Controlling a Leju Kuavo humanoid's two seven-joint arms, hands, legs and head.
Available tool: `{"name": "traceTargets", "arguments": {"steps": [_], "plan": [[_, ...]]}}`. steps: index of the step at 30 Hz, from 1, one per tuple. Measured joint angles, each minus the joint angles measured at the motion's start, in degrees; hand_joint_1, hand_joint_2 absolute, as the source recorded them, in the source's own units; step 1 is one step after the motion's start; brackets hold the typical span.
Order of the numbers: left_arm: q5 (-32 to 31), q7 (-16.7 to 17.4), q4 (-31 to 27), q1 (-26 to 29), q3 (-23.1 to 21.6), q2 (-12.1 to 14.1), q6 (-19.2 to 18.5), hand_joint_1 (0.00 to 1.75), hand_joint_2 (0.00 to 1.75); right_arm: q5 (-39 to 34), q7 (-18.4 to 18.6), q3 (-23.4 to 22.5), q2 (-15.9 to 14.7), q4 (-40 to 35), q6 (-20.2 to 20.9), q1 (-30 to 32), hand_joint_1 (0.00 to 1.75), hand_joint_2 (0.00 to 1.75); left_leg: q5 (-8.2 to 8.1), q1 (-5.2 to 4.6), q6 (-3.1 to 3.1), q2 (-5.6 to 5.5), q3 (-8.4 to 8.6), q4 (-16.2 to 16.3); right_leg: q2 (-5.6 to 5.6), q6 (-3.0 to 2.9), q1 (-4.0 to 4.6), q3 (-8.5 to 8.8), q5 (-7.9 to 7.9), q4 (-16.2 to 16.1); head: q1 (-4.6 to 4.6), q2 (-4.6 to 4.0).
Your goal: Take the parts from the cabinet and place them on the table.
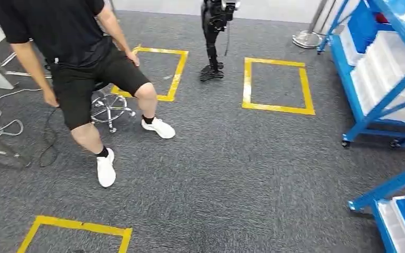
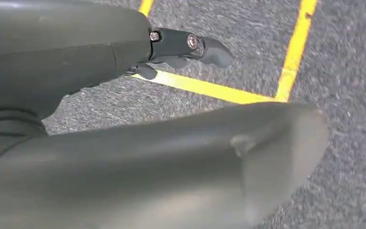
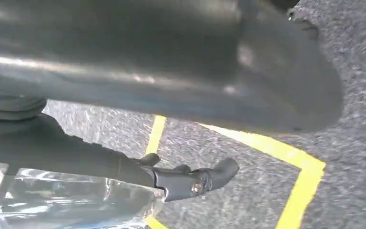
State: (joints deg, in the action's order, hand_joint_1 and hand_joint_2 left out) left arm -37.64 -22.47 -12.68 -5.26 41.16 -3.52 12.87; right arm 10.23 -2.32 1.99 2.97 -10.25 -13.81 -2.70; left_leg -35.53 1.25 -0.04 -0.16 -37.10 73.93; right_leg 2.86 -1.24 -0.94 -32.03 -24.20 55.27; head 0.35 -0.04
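Floor: grey carpet [image 1: 232, 174] fills the head view, marked with yellow tape squares [image 1: 277, 108]; one lies at 1 o'clock, another at 11 o'clock, a third at 7 o'clock by the lower edge.
Person: a person [image 1: 79, 58] in a black shirt, black shorts and white shoes stands at 10 o'clock with legs apart, one hand at the thigh.
Stool: a chrome-based stool [image 1: 108, 108] stands right behind the person's legs.
Cable: a pale cable [image 1: 0, 124] loops on the carpet at 9 o'clock.
Black device: a dark jointed device [image 1: 212, 37] stands at 12 o'clock, between the two far tape squares.
Blue cabinet: a wheeled blue cabinet [image 1: 372, 113] stands at 2 o'clock, with white bins [image 1: 385, 74] on its shelves.
Second frame: another blue frame [image 1: 395, 211] with bins stands at 4 o'clock.
Left robot hand: in its wrist view the left robot hand [image 2: 66, 52] hangs over the carpet and a tape corner, thumb and dark fingers [image 2: 190, 47] apart, with nothing between them.
Right robot hand: in its wrist view the right robot hand [image 3: 124, 62] hangs above another tape corner and holds nothing; a clear plastic bag [image 3: 66, 200] shows beside its dark fingers [image 3: 190, 181].
Part: the bag's contents are too blurred to tell.
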Motion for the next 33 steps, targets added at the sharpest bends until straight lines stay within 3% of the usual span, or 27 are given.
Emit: {"name": "traceTargets", "arguments": {"steps": [2,3,4,6,8,9,10,11,12,13,14,15,17,18,19,20,21,23,24,25,26,27,28,29,30,31,33], "plan": [[0.02,-0.20,0.00,0.00,0.00,0.00,-0.22,0.00,0.00,0.07,0.02,0.00,-0.04,0.00,0.02,0.07,0.00,0.00,5.26,0.28,0.16,-0.72,4.38,-8.87,1.74,0.09,-0.01,0.00,0.04,0.45,-0.02,0.00],[0.02,-0.24,0.00,0.00,0.00,0.00,-0.31,0.00,0.00,0.09,0.02,0.00,-0.02,0.00,0.00,0.05,0.00,0.00,7.09,0.47,0.24,-2.13,6.35,-12.80,2.35,0.12,-0.01,-0.07,0.04,0.64,-0.02,0.02],[0.05,-0.35,0.00,0.03,0.00,0.07,-0.39,0.00,0.00,0.22,0.04,0.00,0.04,0.00,0.00,-0.09,0.00,0.00,6.87,0.52,0.29,-5.29,7.40,-15.53,3.02,0.43,0.47,-0.53,0.08,1.11,-0.04,0.00],[0.04,-0.50,0.00,-0.04,-0.04,0.09,-0.39,0.00,0.00,0.42,0.09,0.00,0.07,0.00,0.02,-0.16,0.00,0.00,7.11,0.01,0.85,-3.77,7.00,-15.51,4.11,1.40,0.36,-1.32,0.49,0.97,0.02,0.02],[-0.02,-0.55,-0.02,-0.26,-0.04,0.09,-0.39,0.00,0.00,0.46,0.17,0.00,0.07,0.00,0.00,0.15,0.00,0.00,7.89,-0.46,2.09,-2.46,7.15,-16.27,5.40,2.63,0.21,-2.10,1.14,0.44,0.02,0.02],[-0.02,-0.57,-0.02,-0.30,-0.04,0.07,-0.39,0.00,0.00,0.48,0.24,0.00,0.02,0.02,0.00,0.16,0.00,0.00,8.89,0.16,2.69,-1.60,7.39,-17.41,3.50,2.49,0.32,-2.43,0.88,1.47,0.18,0.00],[-0.09,-0.57,-0.02,-0.30,-0.07,0.07,-0.39,0.00,0.00,0.52,0.26,0.00,-0.04,0.02,0.00,0.09,0.00,0.00,9.17,-0.17,3.21,-1.05,7.51,-18.04,0.13,2.15,0.45,-3.65,-0.68,3.44,0.22,0.00],[-0.09,-0.59,-0.02,-0.28,-0.04,0.09,-0.39,0.00,0.00,0.52,0.28,0.00,-0.04,0.02,0.00,0.03,0.00,0.00,9.35,-0.25,3.46,-0.44,7.37,-18.06,-1.05,1.82,0.43,-5.09,-2.31,6.14,0.48,0.00],[-0.09,-0.57,-0.02,-0.21,-0.04,0.15,-0.39,0.00,0.00,0.55,0.28,0.02,0.02,0.02,0.00,-0.20,0.00,0.00,9.46,-0.39,3.49,0.64,7.08,-18.06,-1.82,1.56,0.20,-7.64,-4.83,11.53,0.55,0.00],[-0.09,-0.57,-0.02,-0.16,-0.04,0.20,-0.39,0.00,0.00,0.55,0.28,0.02,0.04,0.00,0.00,-0.21,0.00,0.00,9.51,-0.53,3.47,1.69,6.86,-18.06,-2.11,1.68,-0.09,-9.94,-6.81,16.69,0.44,0.00],[-0.09,-0.55,-0.02,-0.16,-0.04,0.22,-0.43,0.00,0.00,0.55,0.28,0.02,0.04,0.02,0.00,-0.16,0.00,0.00,9.57,-0.54,3.37,2.49,6.69,-18.04,-2.20,2.13,-0.35,-10.99,-7.52,19.34,0.50,0.00],[-0.11,-0.48,-0.02,-0.16,-0.04,0.22,-0.52,0.00,0.00,0.55,0.28,0.02,0.02,0.02,0.00,-0.03,0.00,0.00,9.62,-0.54,3.28,3.37,6.61,-18.03,-2.32,2.75,-0.62,-10.40,-7.13,18.89,0.48,0.00],[-0.20,-0.41,-0.02,-0.17,-0.04,0.22,-0.72,0.00,0.00,0.57,0.28,0.02,-0.07,0.02,-0.04,0.04,0.00,0.00,9.65,-0.46,2.90,4.76,6.56,-17.96,-3.10,4.15,-1.10,-5.56,-4.50,11.32,0.59,0.02],[-0.35,-0.39,-0.02,-0.19,-0.04,0.20,-0.74,0.00,0.00,0.57,0.28,0.02,-0.18,0.02,-0.07,-0.03,0.00,0.00,9.57,-0.40,2.46,5.47,6.65,-17.88,-4.70,4.76,-1.43,-1.84,-2.96,5.21,0.57,0.00],[-0.50,-0.39,-0.02,-0.21,-0.07,0.24,-0.76,0.00,0.00,0.59,0.28,0.02,-0.13,0.00,-0.09,-0.20,0.00,0.00,9.35,-0.72,1.94,6.06,6.74,-17.61,-8.30,4.78,-1.42,0.69,-2.61,1.35,0.61,0.02],[-0.52,-0.37,-0.02,-0.16,-0.07,0.39,-0.76,0.00,0.00,0.68,0.28,0.02,0.00,0.00,-0.09,-0.53,0.00,0.00,8.85,-1.03,1.26,6.75,6.49,-17.10,-8.22,4.09,-0.59,0.92,-2.31,0.81,0.81,0.02],[-0.52,-0.35,-0.02,-0.28,-0.07,0.46,-0.76,0.00,0.00,0.77,0.28,0.04,0.07,0.00,-0.09,-0.51,0.00,0.00,8.82,-1.08,1.01,7.27,6.74,-17.17,-7.14,3.47,-0.89,0.68,-2.17,0.82,0.26,0.00],[-0.55,-0.31,-0.02,-0.70,-0.07,0.42,-0.83,0.00,0.00,0.79,0.35,0.04,0.00,0.02,-0.09,-0.21,0.00,0.00,8.84,-0.59,0.54,8.67,7.23,-17.27,-5.86,2.74,-0.34,-0.11,-2.17,0.87,0.04,0.00],[-0.55,-0.24,-0.02,-0.83,-0.07,0.28,-1.00,0.00,0.00,0.79,0.37,0.04,-0.13,0.00,-0.09,-0.30,0.00,0.00,8.38,0.06,-0.11,7.94,7.07,-17.00,-5.12,2.01,-1.08,0.79,-1.90,0.61,0.13,0.00],[-0.55,-0.28,-0.02,-0.89,-0.07,0.33,-1.53,0.00,0.00,0.79,0.37,0.04,-0.13,0.02,-0.11,-0.20,0.00,0.00,6.65,0.34,-0.42,4.11,6.53,-15.04,-4.45,1.67,-1.10,0.75,-1.78,0.60,-0.09,0.00],[-0.52,-0.35,0.00,-0.82,-0.09,0.31,-1.99,0.00,0.00,0.74,0.48,0.04,-0.20,0.02,-0.15,-0.24,0.00,0.00,4.22,0.39,-0.31,1.92,5.09,-11.58,-3.87,1.04,-0.86,0.69,-1.60,0.66,-0.13,0.02],[-0.41,-0.37,0.00,-0.65,-0.09,0.33,-2.23,0.00,0.00,0.76,0.44,0.04,-0.17,0.00,-0.18,-0.39,0.00,0.00,1.64,0.38,-0.26,0.79,2.99,-6.88,-3.15,0.57,-0.63,0.60,-1.45,0.67,-0.24,0.02],[-0.20,-0.37,0.00,-0.50,-0.09,0.39,-2.34,0.00,0.00,0.79,0.44,0.04,-0.11,0.02,-0.18,-0.48,0.00,0.00,-0.35,0.38,-0.19,0.29,0.77,-2.18,-2.21,0.55,-0.32,0.53,-1.45,0.68,-0.24,0.00],[-0.09,-0.37,0.00,-0.47,-0.09,0.37,-2.60,0.00,0.00,0.79,0.44,0.04,-0.11,0.02,-0.17,-0.41,0.00,0.00,-1.28,0.37,-0.02,0.11,-1.22,1.65,-1.16,0.36,0.02,0.51,-1.34,0.70,-0.26,0.00],[-0.07,-0.37,0.02,-0.47,-0.09,0.37,-2.62,0.00,0.00,0.79,0.44,0.04,-0.11,0.02,-0.17,-0.35,0.00,0.00,-0.70,0.37,0.16,0.11,-1.69,2.10,-0.44,0.36,0.18,0.56,-1.34,0.71,-0.22,0.00],[-0.07,-0.37,0.02,-0.48,-0.09,0.37,-2.71,0.00,0.00,0.79,0.44,0.04,-0.13,0.02,-0.24,-0.25,0.00,0.00,1.26,0.36,0.52,0.07,-1.07,0.15,0.52,0.36,0.35,0.65,-1.34,0.74,-0.24,0.02],[-0.07,-0.37,0.02,-0.49,-0.09,0.39,-2.73,0.00,0.00,0.76,0.44,0.04,-0.11,0.02,-0.37,-0.20,0.00,0.00,6.99,0.18,1.50,-1.15,3.24,-9.34,2.30,0.37,0.49,1.05,-1.33,0.75,-0.22,0.00]]}}
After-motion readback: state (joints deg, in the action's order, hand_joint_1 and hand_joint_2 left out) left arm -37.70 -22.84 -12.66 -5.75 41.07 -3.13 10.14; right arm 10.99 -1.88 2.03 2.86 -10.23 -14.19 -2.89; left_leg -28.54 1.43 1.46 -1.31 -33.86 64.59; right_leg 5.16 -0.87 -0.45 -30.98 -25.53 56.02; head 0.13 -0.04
